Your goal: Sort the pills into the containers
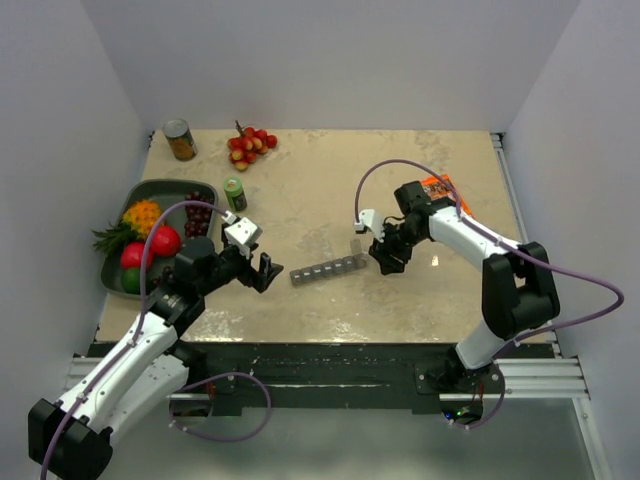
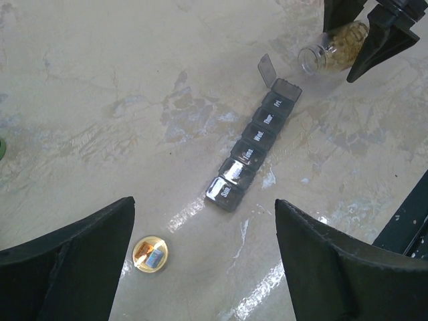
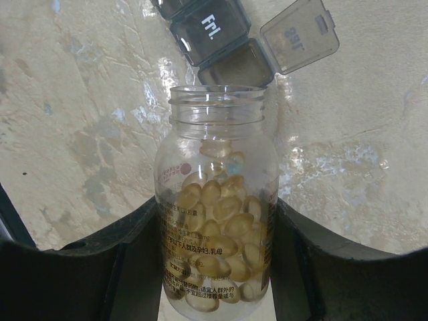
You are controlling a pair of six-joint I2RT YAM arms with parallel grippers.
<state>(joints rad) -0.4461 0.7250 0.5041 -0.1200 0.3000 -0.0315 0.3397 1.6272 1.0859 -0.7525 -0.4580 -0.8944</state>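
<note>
Left arm point(image 1: 140, 345) stretched forward-right from base, wrist low. Left claw point(image 1: 262, 272) wide open, holding nothing, fingers point(image 2: 80, 261) spread far apart. Right arm point(image 1: 460, 232) elbow bent, forearm reaching left toward centre, wrist tipped down. Right claw point(image 1: 388, 262) clamped on bottle point(image 3: 217, 200), one finger each side. Claws well apart.

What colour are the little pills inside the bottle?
Pale golden yellow. The pills show best in the right wrist view, through the clear bottle.
</note>
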